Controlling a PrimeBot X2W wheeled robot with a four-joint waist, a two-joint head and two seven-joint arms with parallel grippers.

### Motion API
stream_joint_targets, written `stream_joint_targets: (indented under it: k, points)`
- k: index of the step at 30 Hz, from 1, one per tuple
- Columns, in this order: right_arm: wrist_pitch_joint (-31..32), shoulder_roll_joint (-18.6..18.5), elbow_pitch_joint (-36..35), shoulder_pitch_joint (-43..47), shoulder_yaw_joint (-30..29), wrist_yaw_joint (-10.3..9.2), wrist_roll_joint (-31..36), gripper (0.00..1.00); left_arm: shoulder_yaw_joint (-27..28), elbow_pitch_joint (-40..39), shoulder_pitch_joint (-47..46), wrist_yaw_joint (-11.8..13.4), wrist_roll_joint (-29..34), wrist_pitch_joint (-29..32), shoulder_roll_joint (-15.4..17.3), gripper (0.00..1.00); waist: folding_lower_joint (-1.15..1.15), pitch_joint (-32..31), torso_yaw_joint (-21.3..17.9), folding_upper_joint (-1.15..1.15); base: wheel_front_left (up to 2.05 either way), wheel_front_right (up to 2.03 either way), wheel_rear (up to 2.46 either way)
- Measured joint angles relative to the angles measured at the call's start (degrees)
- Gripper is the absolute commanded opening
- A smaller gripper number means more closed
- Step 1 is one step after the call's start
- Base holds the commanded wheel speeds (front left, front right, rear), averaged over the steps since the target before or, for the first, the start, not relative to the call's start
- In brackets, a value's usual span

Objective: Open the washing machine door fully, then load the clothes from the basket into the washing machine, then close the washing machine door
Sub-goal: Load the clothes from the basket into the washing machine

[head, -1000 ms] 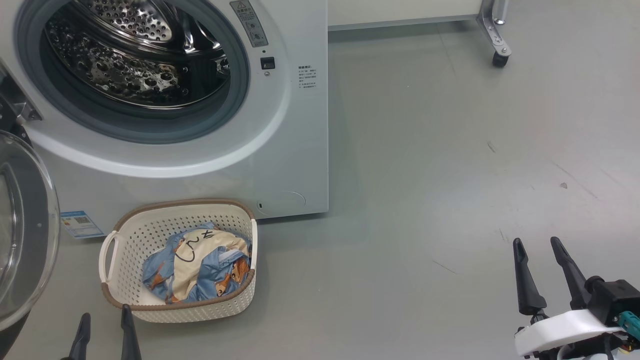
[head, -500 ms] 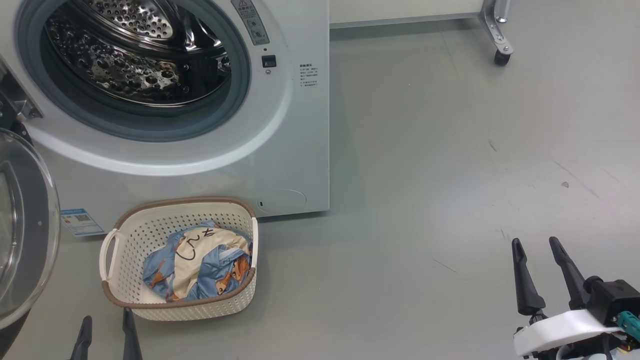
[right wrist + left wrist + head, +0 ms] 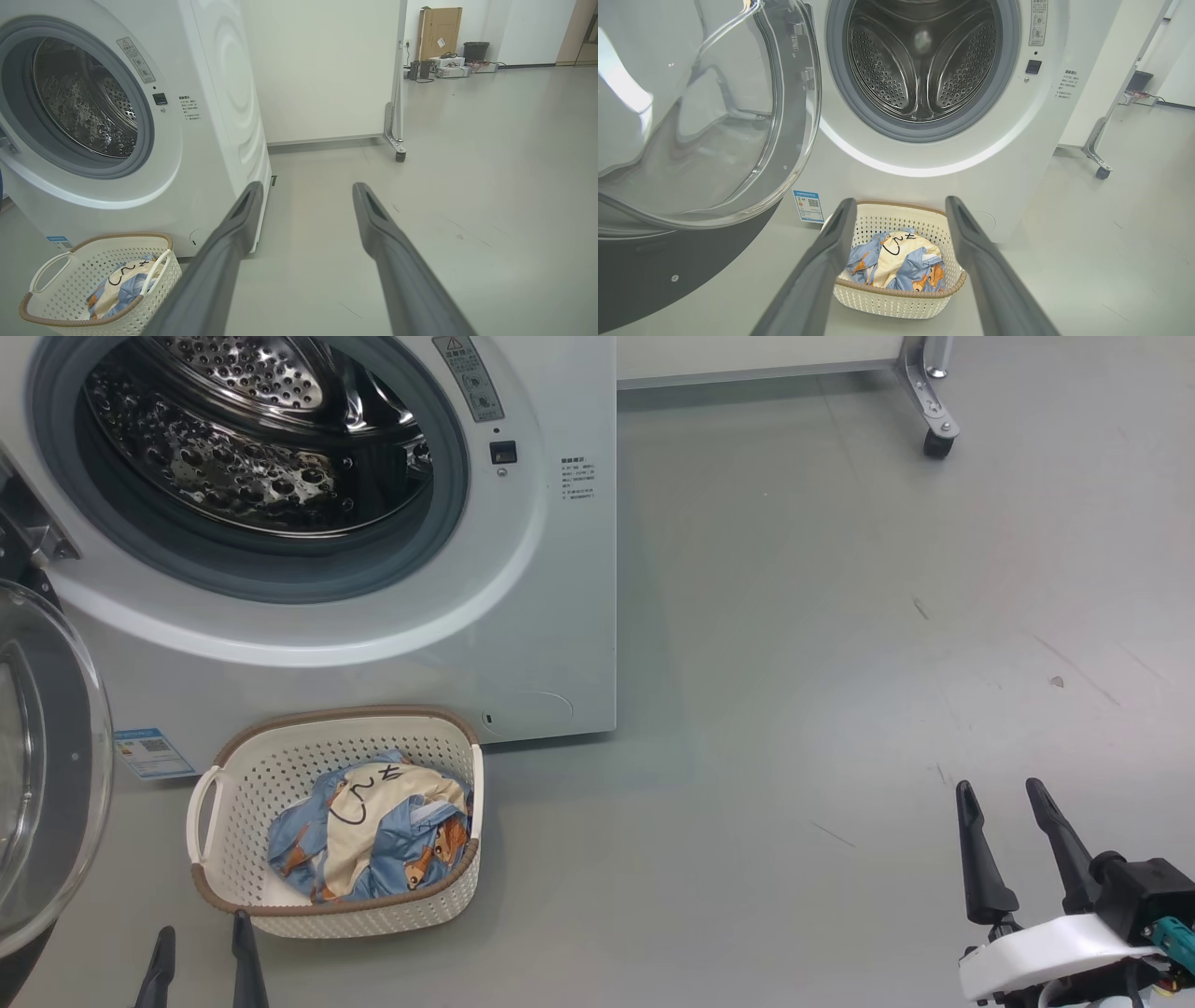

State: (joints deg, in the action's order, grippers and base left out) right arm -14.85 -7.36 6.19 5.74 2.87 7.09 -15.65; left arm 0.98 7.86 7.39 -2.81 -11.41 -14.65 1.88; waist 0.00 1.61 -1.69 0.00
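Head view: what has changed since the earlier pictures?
Nothing was moved, grasped or let go; the whole picture shifted very slightly, not the things. The light blue printed clothes remain in the cream perforated plastic basket, the round black-ringed glass door stays open, and the left tool and right tool stay open, empty.

White washing machine [image 3: 560, 616], drum [image 3: 243, 467] exposed, washing machine door [image 3: 56, 784] standing open at its left, cream basket [image 3: 373, 919] on floor [image 3: 794, 709] just before it, blue-and-cream clothes [image 3: 373, 840] crumpled inside.
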Motion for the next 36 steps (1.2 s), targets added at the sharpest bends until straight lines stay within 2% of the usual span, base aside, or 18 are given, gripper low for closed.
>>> stream_joint_targets:
  k: [12,21,36]
  points:
    - [0.00,0.01,0.00,0.00,0.10,0.00,-0.03,1.00,-0.37,0.03,0.07,0.02,0.00,0.00,0.00,1.00,0.00,0.01,-0.05,0.00,0.32,-1.12,0.80]
    - [0.00,0.16,0.01,0.00,0.13,0.00,-0.11,1.00,-3.16,0.29,0.14,-0.51,-0.81,0.00,0.09,1.00,0.00,0.17,0.06,0.00,0.36,-1.04,0.68]
    - [0.00,0.19,0.00,0.00,0.11,0.00,-0.18,1.00,-4.33,0.10,0.21,-0.65,-1.24,0.00,0.11,1.00,0.00,0.75,0.68,0.00,0.15,-0.32,0.17]
